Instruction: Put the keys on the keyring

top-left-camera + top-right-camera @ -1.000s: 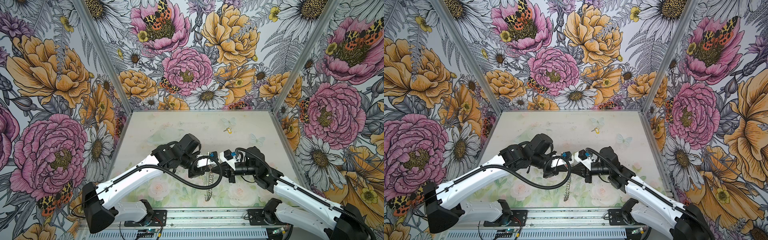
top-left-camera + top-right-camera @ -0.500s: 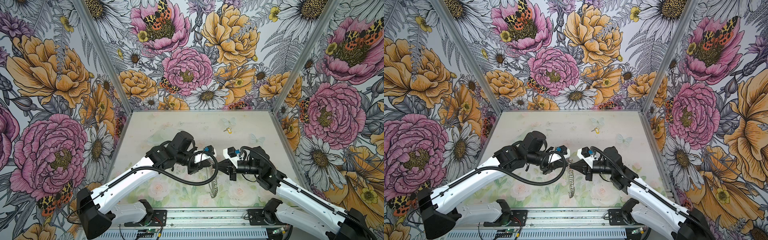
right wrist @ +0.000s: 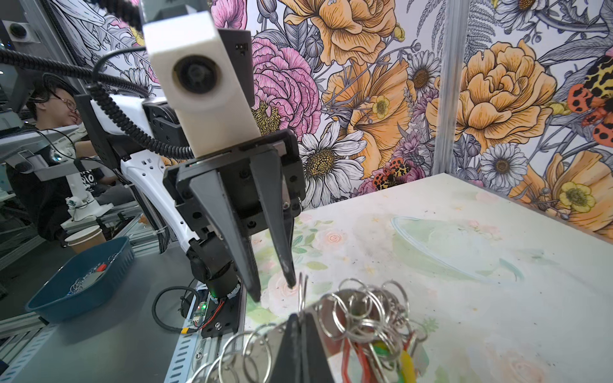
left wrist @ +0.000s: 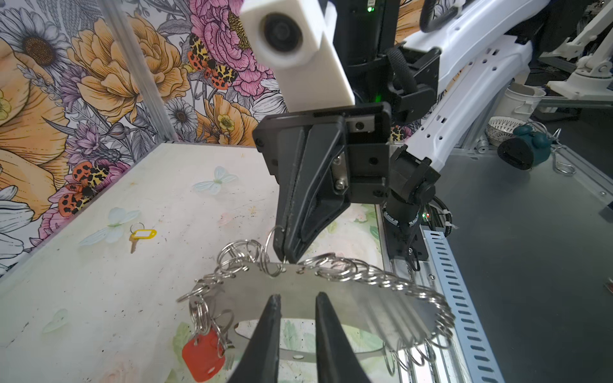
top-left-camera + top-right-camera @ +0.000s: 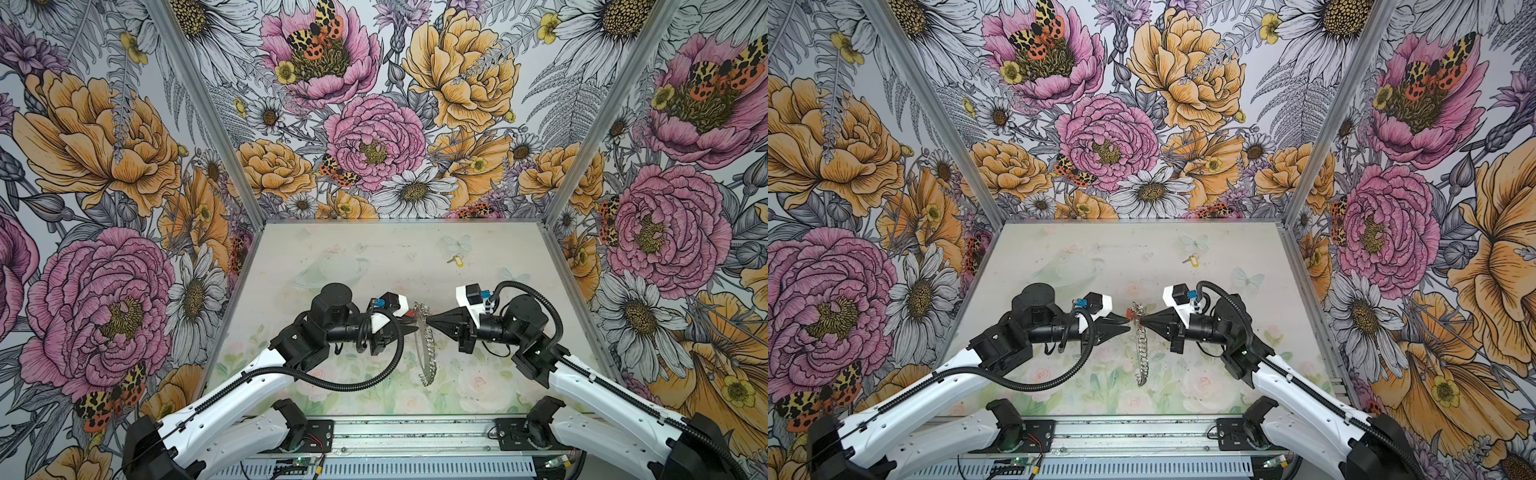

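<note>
The keyring (image 5: 426,347) hangs edge-on above the middle of the table in both top views (image 5: 1140,351). My right gripper (image 5: 429,323) is shut on its top edge, among the split rings (image 3: 361,308). A red-tagged key (image 4: 202,354) dangles from a ring, with other coloured tags (image 3: 404,361) beside it. My left gripper (image 5: 411,323) stands open just left of the keyring plate (image 4: 331,291), its fingertips (image 4: 275,300) apart and holding nothing. One of the keys, with a yellow tag (image 5: 458,260), lies loose near the back of the table (image 4: 143,234), just right of centre.
Flowered walls close the table on three sides, with metal corner posts (image 5: 582,158). A metal rail (image 5: 415,436) runs along the front edge. Outside the cell, a blue tray (image 3: 83,275) holds more rings.
My left gripper has opened, let go at the keyring and risen slightly. The right gripper keeps its hold, and the keyring now hangs from it alone.
</note>
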You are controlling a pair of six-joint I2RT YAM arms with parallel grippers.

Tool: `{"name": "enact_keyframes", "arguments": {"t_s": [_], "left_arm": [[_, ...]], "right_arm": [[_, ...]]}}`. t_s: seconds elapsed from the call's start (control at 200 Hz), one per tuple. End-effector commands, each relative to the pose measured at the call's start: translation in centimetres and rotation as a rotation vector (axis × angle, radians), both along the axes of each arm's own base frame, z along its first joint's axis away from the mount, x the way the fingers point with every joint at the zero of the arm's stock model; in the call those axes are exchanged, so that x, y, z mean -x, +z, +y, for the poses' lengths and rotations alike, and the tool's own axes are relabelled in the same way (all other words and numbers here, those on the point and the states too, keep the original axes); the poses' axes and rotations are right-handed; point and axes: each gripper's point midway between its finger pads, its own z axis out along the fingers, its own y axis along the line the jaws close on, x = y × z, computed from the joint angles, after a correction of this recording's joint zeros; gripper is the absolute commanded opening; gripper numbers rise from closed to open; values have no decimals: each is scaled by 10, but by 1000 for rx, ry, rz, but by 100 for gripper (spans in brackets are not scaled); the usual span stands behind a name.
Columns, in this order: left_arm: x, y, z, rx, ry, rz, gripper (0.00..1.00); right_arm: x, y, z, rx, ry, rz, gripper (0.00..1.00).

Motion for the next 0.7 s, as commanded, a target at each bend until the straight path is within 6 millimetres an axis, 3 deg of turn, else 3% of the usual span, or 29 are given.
{"name": "enact_keyframes", "arguments": {"t_s": [0.0,0.51,0.691], "left_arm": [[2,16,-1,82,-12,-17,21],[1,11,-7,116,-28,39,20],[3,9,-8,106,-43,50,10]], "right_arm": [[8,26,1,-87,40,-73,0],[16,26,8,-112,85,-94,0],[16,25,9,-112,81,-98,0]]}}
